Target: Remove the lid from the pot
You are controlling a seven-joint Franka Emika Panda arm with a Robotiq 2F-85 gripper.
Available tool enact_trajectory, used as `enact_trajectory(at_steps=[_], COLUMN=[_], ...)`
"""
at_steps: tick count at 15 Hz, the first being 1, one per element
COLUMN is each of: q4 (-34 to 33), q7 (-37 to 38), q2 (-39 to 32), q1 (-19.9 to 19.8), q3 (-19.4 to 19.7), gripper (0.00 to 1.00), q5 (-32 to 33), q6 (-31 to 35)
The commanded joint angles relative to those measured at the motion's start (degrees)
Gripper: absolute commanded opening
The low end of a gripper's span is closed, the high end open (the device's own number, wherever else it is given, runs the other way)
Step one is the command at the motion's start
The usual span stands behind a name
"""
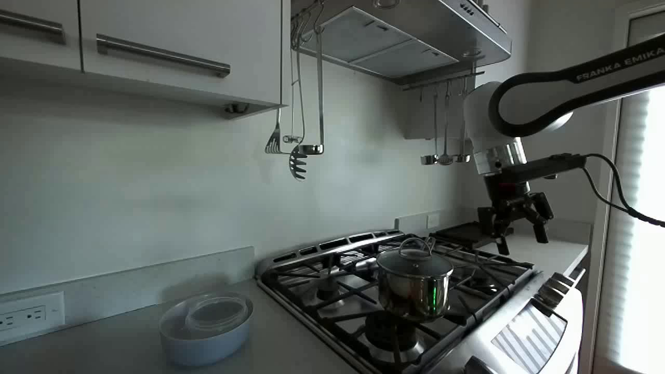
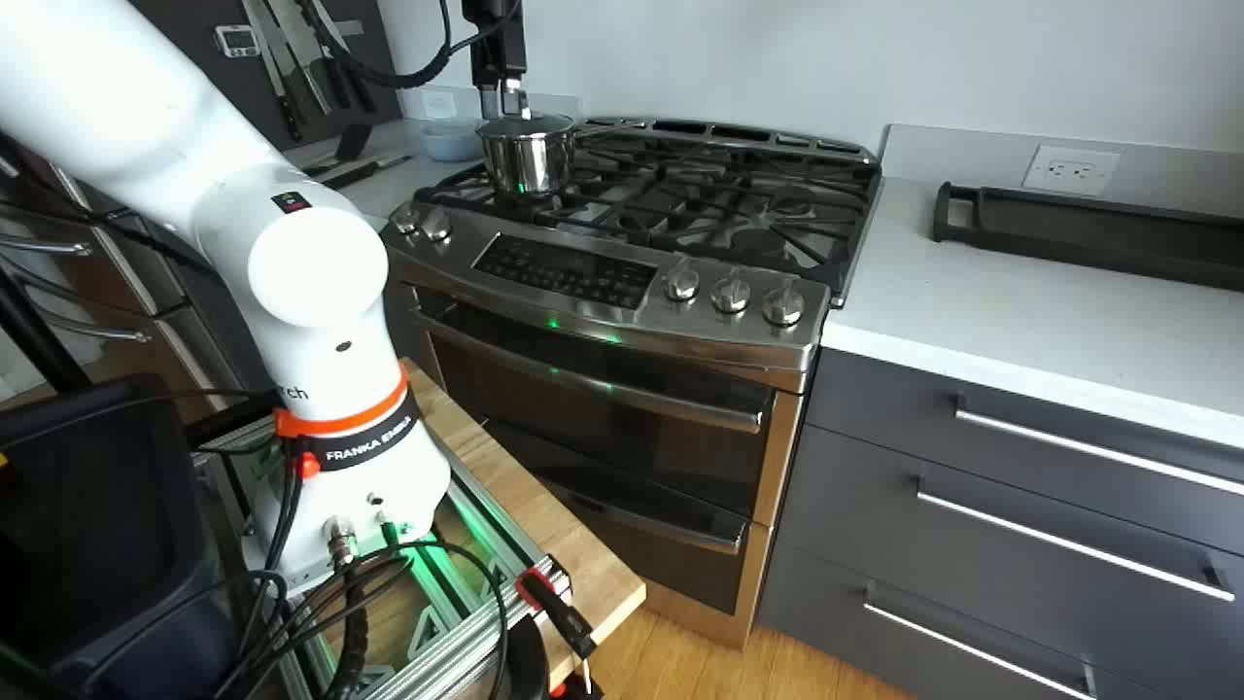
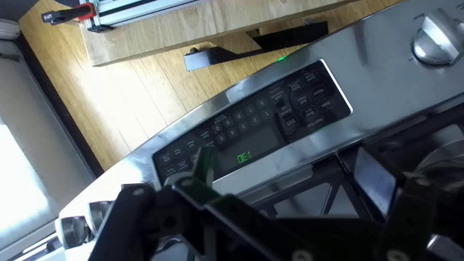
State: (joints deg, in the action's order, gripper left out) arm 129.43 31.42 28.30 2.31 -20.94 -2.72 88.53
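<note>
A: Quick, near to far. What have we got?

B: In an exterior view, nearest are a pale blue bowl and a clear container stacked in it (image 1: 208, 349) on the counter (image 1: 119, 348); not ours. Then the pot (image 1: 413, 293), upright on the stove (image 1: 478, 345), lid (image 1: 415, 265) still on, loop handle (image 1: 415, 239) sticking up. Past that, higher up, our gripper (image 1: 521, 240): jaws wide, nothing between them, well apart from the lid.

A: But in an exterior view the fingers (image 2: 489, 105) look like they meet it.

B: Line of sight, we think. Judge depth from there and we close on air.

A: Wrist view?

B: Control panel (image 3: 253, 123); we can't make out the lid there. Lining up half blind, we could land on the lid, or swing in low and shove the pot.

A: Lifting?

B: Thin loop, so an off-centre pinch may slip. If the lid's snug, the pot may come up too.
</note>
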Motion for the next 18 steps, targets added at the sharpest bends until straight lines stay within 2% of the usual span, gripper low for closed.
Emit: enact_trajectory(at_steps=[1, 6, 9, 14, 18], q4=[-0.10, -0.10, -1.37, -4.74, -7.45], q7=[0.59, 0.59, -0.08, -5.55, -14.17], q2=[-0.31, -0.31, -0.94, -4.17, -8.41], q1=[1.52, 1.52, 1.42, 3.67, 7.06], q3=[1.22, 1.22, 0.98, 2.67, 3.29], gripper=[1.00, 1.00, 1.00, 1.00, 1.00], q5=[0.52, 0.52, 2.54, -1.51, -4.28], q6=[-0.07, -0.07, 2.98, 15.47, 22.52])
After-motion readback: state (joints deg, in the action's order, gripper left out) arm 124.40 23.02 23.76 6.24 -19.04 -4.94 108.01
